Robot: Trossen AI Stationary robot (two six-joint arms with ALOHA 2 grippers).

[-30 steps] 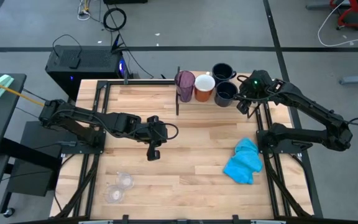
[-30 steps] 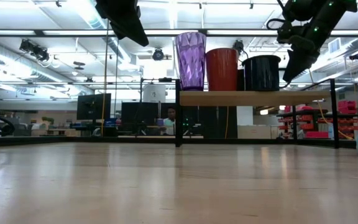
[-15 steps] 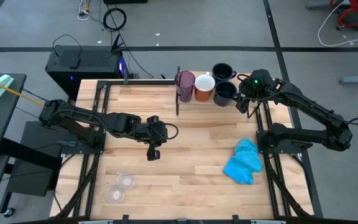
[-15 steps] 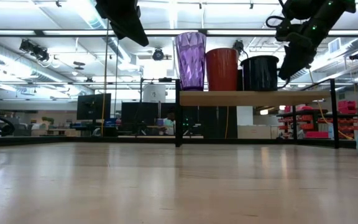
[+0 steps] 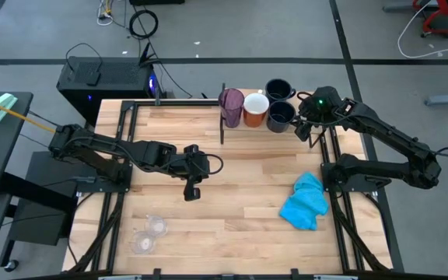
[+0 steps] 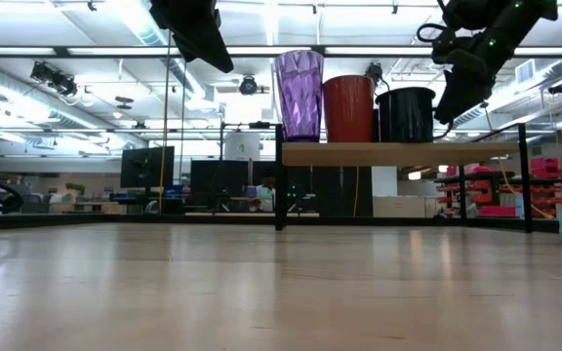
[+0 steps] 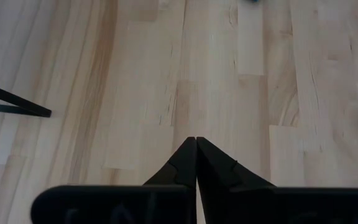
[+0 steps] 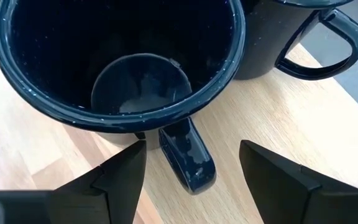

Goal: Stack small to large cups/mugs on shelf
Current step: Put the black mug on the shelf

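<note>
While the left gripper (image 5: 190, 192) hangs closed over mid-table, the right gripper (image 8: 188, 163) stands open astride a navy mug's handle (image 8: 188, 158) on the far shelf (image 6: 398, 153), beside the orange mug (image 5: 255, 109) and purple tumbler (image 5: 231, 106).

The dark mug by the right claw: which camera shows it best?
The right wrist view: the navy mug fills it, its handle between the open right gripper fingers. The high view shows it small; the low view shows its side on the shelf; the left wrist view misses it.
</note>
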